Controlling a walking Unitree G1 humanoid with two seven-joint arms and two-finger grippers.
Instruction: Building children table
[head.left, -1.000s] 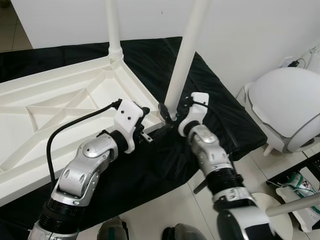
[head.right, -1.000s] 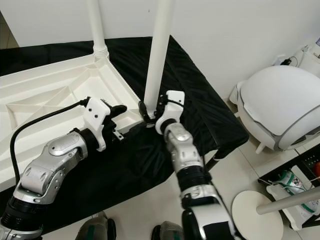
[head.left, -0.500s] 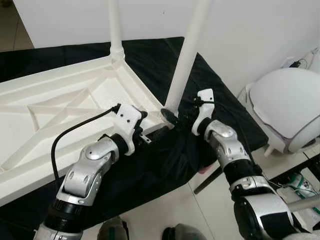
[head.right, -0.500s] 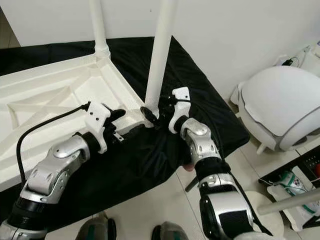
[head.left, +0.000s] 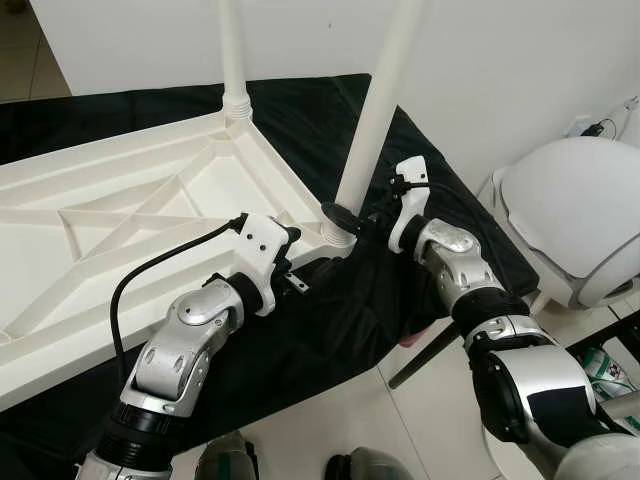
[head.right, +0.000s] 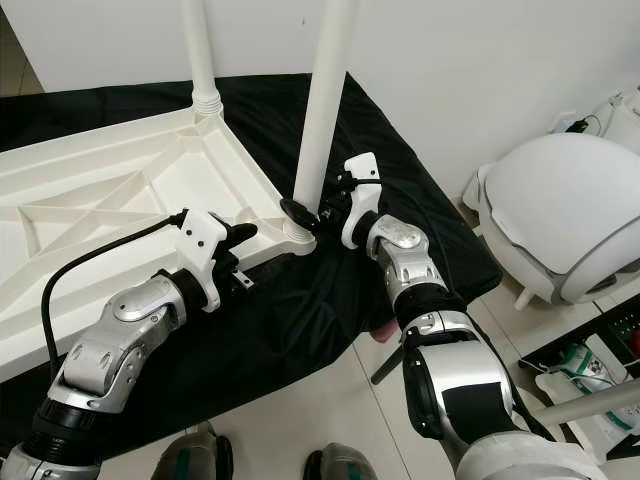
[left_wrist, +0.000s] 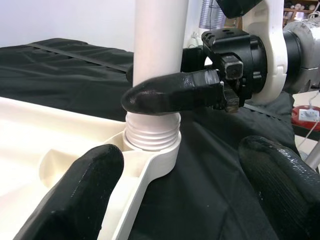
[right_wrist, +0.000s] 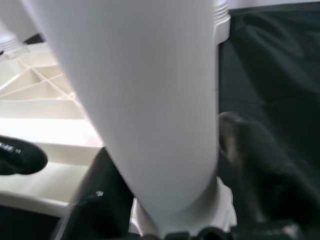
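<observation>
Standing upside down on a black cloth (head.left: 330, 330), the white tabletop (head.left: 120, 230) already carries one leg at its far corner (head.left: 232, 60). A second leg (head.left: 378, 100) rises from the near corner socket (left_wrist: 152, 145), where its threads are partly exposed, so it seems not fully screwed home. The right gripper (head.left: 365, 218) has its fingers (left_wrist: 172, 92) clamped around this leg just above the socket, apparently turning it. The left gripper (head.left: 300, 268) waits near the tabletop's edge beside that corner, fingers apart and holding nothing. By my reading, about half the legs are handled: this one needs finishing, one remaining corner may still need a leg, and then the table must be turned upright.
</observation>
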